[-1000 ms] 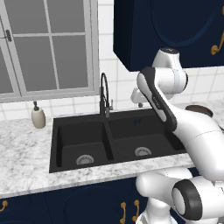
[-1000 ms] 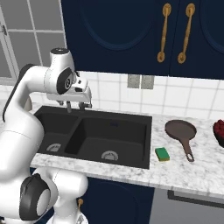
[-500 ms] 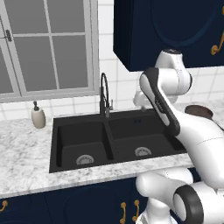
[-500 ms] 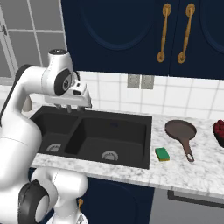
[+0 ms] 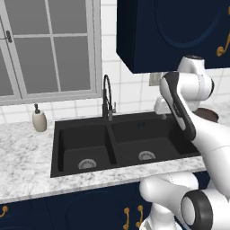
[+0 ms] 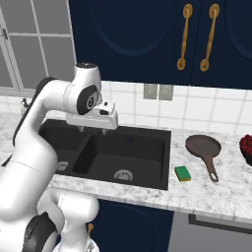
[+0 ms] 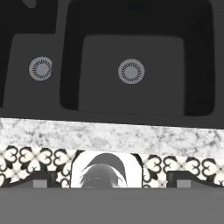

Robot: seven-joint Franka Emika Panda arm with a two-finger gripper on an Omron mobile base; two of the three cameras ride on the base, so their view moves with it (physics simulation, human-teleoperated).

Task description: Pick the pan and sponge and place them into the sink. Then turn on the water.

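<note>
The reddish-brown pan (image 6: 203,146) lies on the counter right of the sink (image 6: 147,162), its handle pointing toward the front. The green sponge (image 6: 182,173) sits between the pan and the sink's right rim. My gripper (image 6: 91,130) hangs open and empty above the back of the black double-basin sink (image 5: 81,134), near the divider. In the left base view the gripper (image 5: 162,113) is over the right basin's far edge, and a bit of the pan (image 5: 208,115) peeks out behind my arm. The hand view looks down into both basins of the sink (image 7: 201,65), with the fingertips (image 7: 43,179) spread wide. No water runs from the faucet (image 5: 107,96).
A beige soap dispenser (image 5: 39,120) stands on the counter left of the sink, below the window. A bowl of red things (image 6: 246,147) sits at the far right edge. Dark wall cabinets (image 6: 147,39) hang over the counter. The marble counter front (image 7: 109,135) runs below the basins.
My arm has swung a little to the right and the hand has dipped slightly over the sink. The jaws stay wide apart. Pan and sponge have not moved.
</note>
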